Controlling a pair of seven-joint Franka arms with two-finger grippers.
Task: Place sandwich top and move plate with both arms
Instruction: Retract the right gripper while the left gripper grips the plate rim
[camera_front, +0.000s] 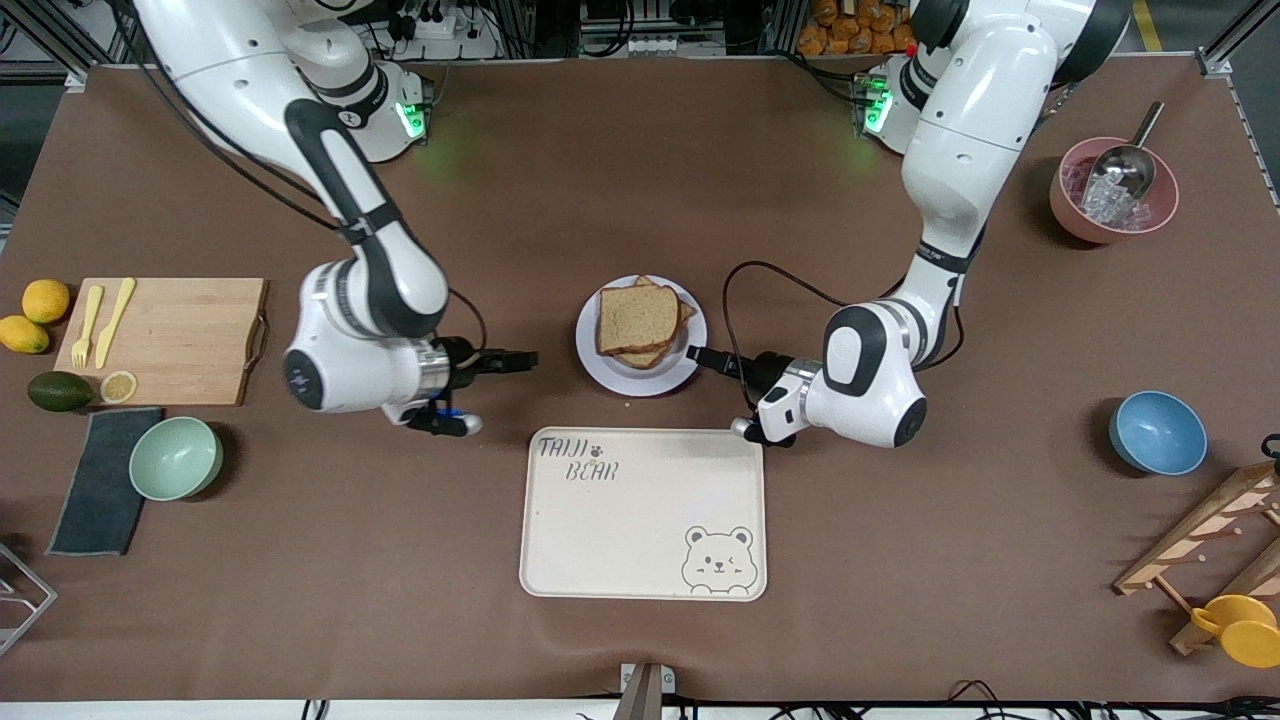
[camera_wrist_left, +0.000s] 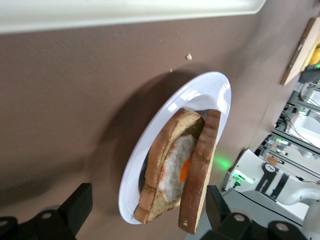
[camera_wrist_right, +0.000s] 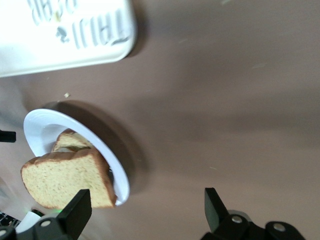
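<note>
Brown table: sandwich top (camera_front: 636, 318) already on plate (camera_front: 680, 371). Left gripper (camera_front: 702, 354) at 3 o'clock, right gripper (camera_front: 520, 359) at 9, fingers apart; next, only the left grips the rim.

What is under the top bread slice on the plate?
Under the sandwich top the left wrist view shows a fried egg on a second bread slice, all on the plate. Anything beneath that lower slice is covered. Both open grippers, left and right, flank the plate.

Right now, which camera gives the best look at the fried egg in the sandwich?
The left wrist view: the fried egg shows between the lower slice and the sandwich top. In the front view the top slice covers it; the right wrist view shows only bread on the plate.
</note>
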